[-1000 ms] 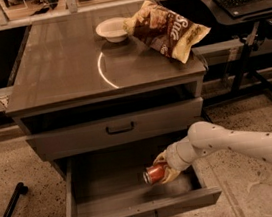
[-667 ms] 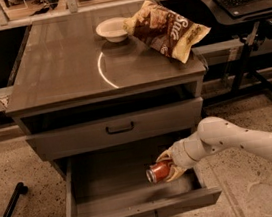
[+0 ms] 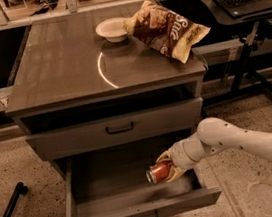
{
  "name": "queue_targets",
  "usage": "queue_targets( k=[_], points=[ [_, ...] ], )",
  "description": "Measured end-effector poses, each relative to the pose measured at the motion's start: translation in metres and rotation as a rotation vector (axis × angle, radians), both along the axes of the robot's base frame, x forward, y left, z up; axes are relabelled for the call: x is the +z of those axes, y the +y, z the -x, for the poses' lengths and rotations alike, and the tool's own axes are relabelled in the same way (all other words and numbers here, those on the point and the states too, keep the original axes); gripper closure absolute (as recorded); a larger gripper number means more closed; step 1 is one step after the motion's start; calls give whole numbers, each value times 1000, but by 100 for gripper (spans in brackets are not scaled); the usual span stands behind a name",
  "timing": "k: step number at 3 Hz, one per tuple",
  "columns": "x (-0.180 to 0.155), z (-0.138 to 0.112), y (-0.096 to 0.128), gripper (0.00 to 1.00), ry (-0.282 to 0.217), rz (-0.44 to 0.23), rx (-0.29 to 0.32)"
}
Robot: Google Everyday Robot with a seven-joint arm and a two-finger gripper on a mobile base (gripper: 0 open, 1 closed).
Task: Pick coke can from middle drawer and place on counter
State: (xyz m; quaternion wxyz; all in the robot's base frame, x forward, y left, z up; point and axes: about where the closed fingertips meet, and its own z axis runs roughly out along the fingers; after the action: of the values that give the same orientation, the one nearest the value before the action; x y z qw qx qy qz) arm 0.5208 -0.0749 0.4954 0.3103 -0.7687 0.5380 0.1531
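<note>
My pincer (image 3: 170,167) clamped on coke can (image 3: 159,172). Can lying sideways over right side of open middle drawer (image 3: 136,216), below desk (image 3: 59,65) front-right corner. Risk, I judge: on lift, can knocks closed drawer front (image 3: 79,136) above or desk front edge, slips out. Chip bag (image 3: 167,28) crowds right edge.

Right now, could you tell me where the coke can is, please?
In the camera view, the coke can is held sideways in the end effector, over the right side of the open middle drawer, well below the counter.
</note>
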Motion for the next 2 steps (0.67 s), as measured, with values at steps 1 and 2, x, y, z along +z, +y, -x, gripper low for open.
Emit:
queue_targets(
  k=[1,2],
  points=[
    [31,8,6,100,-29,35,40],
    [89,20,13,100,-71,95,101]
  ],
)
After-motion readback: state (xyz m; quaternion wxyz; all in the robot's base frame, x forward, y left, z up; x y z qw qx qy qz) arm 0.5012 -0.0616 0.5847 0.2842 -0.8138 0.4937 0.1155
